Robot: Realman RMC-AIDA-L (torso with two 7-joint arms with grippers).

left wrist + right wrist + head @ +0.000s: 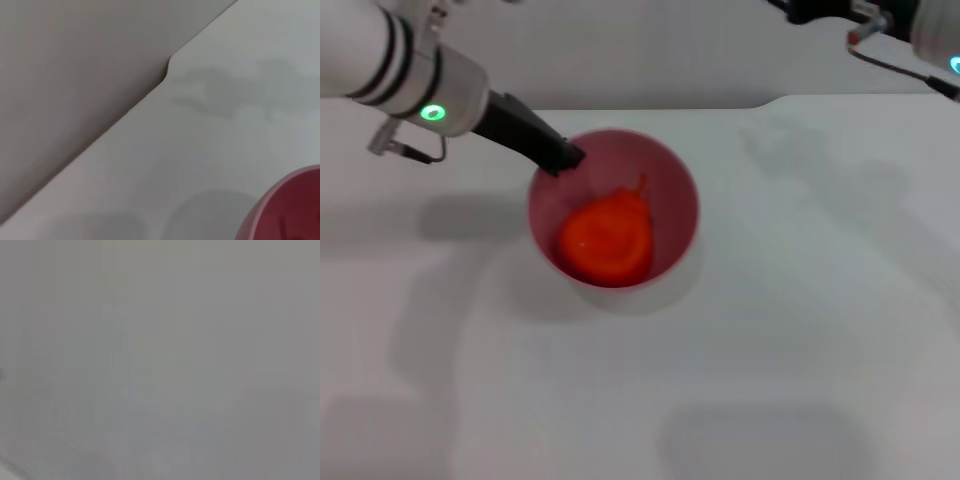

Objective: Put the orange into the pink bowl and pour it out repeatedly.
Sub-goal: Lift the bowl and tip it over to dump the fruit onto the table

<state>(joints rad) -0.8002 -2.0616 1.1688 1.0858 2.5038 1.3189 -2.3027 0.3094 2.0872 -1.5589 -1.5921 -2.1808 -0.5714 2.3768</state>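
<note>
The left gripper pinches the pink bowl by its rim, with the orange inside, just below. Next, I think, it tips the bowl.

The left arm is white with black rings, a green light and a black hand.

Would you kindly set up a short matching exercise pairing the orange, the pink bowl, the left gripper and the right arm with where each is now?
Things:
1. orange
2. pink bowl
3. left gripper
4. right arm

Places:
A. at the bowl's far-left rim
B. raised at the far right, away from the work
C. inside the bowl
D. held above the white table

Pairs: 1-C, 2-D, 3-A, 4-B
</note>
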